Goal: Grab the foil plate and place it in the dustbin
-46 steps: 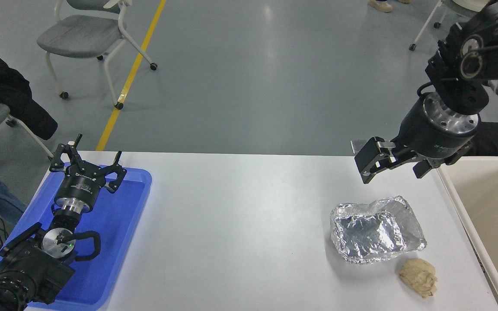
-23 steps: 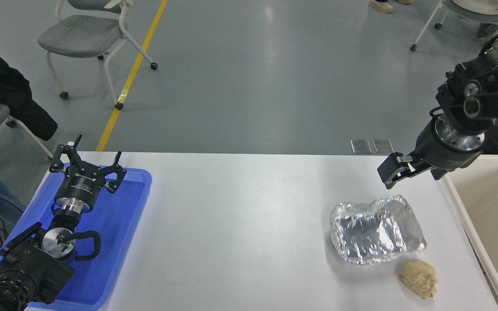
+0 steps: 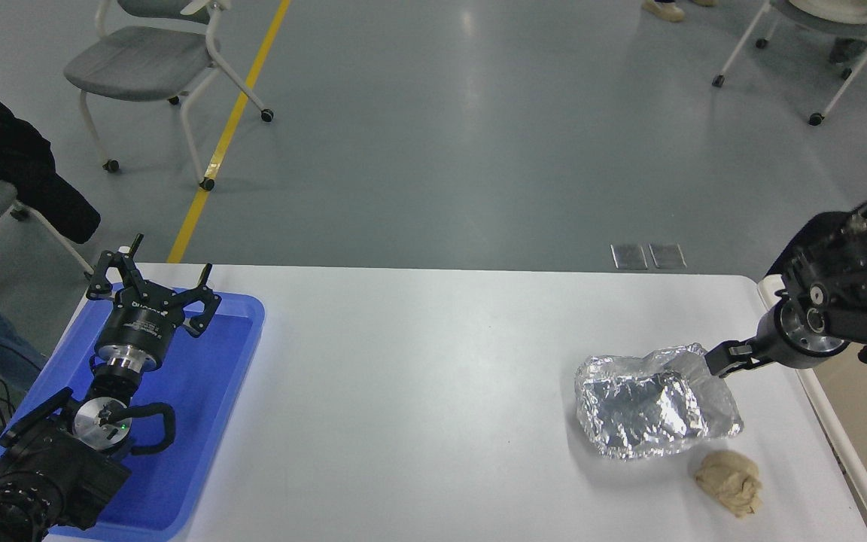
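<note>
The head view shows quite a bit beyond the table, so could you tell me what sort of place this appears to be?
Probably a robotics lab or test hall: a smooth grey floor with a yellow line, wheeled office chairs, and a plain white table with a foil plate laid out for the right gripper.

The right pincer (image 3: 718, 360) reaches in low from the right edge; the left pincer (image 3: 153, 290) rests spread at lower left.

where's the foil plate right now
The foil plate lies on the white table toward its right side, just behind the tan lump, with the right gripper at its far-right rim.
</note>
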`<state>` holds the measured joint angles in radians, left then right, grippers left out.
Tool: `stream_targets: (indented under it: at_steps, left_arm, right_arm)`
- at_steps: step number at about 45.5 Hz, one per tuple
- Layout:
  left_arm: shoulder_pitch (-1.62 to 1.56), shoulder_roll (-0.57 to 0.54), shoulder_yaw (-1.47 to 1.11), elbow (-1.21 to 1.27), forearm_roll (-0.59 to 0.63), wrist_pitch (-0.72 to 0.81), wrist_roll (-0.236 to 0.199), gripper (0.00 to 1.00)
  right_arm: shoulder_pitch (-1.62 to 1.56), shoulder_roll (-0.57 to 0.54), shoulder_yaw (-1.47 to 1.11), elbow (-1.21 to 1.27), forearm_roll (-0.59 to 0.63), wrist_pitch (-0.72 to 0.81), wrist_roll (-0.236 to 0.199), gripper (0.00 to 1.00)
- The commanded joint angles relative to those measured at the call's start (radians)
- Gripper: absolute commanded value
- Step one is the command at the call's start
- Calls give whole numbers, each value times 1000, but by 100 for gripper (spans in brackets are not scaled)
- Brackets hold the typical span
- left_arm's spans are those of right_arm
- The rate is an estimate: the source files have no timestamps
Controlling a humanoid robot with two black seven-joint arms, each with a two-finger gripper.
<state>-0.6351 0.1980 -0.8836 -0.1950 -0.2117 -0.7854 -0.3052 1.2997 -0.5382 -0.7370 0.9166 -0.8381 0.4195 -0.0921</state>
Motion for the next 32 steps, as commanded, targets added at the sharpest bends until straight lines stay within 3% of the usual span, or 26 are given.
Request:
stream_targets:
  at_steps: [1,14,18,20,26,30,32]
  left_arm:
    - [0,0,0,0,0,0,0,100]
    - [-1,0,0,0,0,0,0,100]
    - [-1,0,0,0,0,0,0,100]
    - [-1,0,0,-3,0,0,0,100]
    - [-1,-2,0,0,0,0,0,100]
    - [-1,-2,0,0,0,0,0,100]
    - [-1,-2,0,0,0,0,0,100]
  right_arm:
    - [-175,0,110,-91,-15,-71,0,100]
    - [-287,30,218,-142,-13,-137,3,100]
    - [-303,38,234,-147,-10,-165,3,93]
    - [-307,38,238,-147,-9,-173,3,84]
    - [-310,49,242,-147,-4,-179,5,38]
    - [-310,52,240,-148,1,-180,8,18]
    - [-309,52,243,-148,2,-183,9,0]
